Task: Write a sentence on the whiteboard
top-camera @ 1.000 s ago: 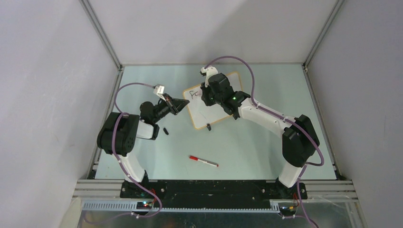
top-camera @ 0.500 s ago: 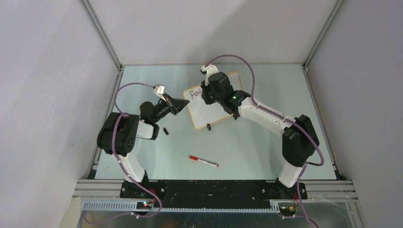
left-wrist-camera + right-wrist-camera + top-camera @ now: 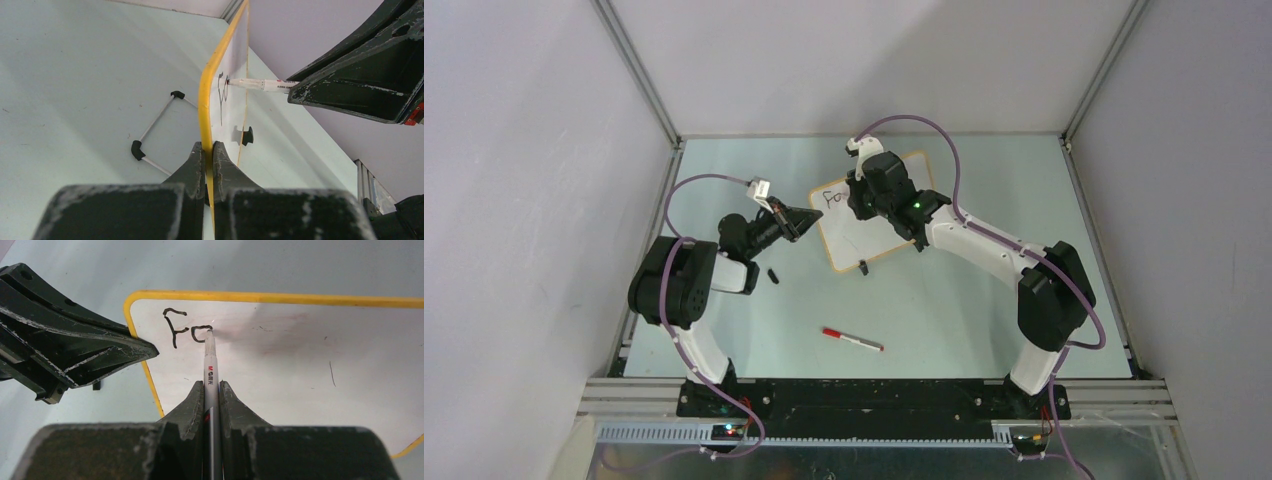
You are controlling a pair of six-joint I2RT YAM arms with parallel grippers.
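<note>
Whiteboard [image 3: 856,243] sits far-centre on table [image 3: 1004,180], face toward overhead cam, set at an angle.

L gripper [image 3: 209,147]: jaws pinched tight on board's yellow frame at its left edge, one finger each side.

R gripper [image 3: 212,385]: clamped on white-barrelled marker [image 3: 209,357], with its tip touching board surface near far-left corner.

Sentence [image 3: 182,330]: only a black "F" plus a part-formed 2nd letter, at the marker tip. Rest of board is unwritten, w/ faint smudges.

Black clip foot [image 3: 863,266] is on board's near edge.

Red-ended pen [image 3: 852,340] lies near-centre on table, well apart from board. Small black item [image 3: 773,275], poss. a cap, lies beside L arm.
</note>
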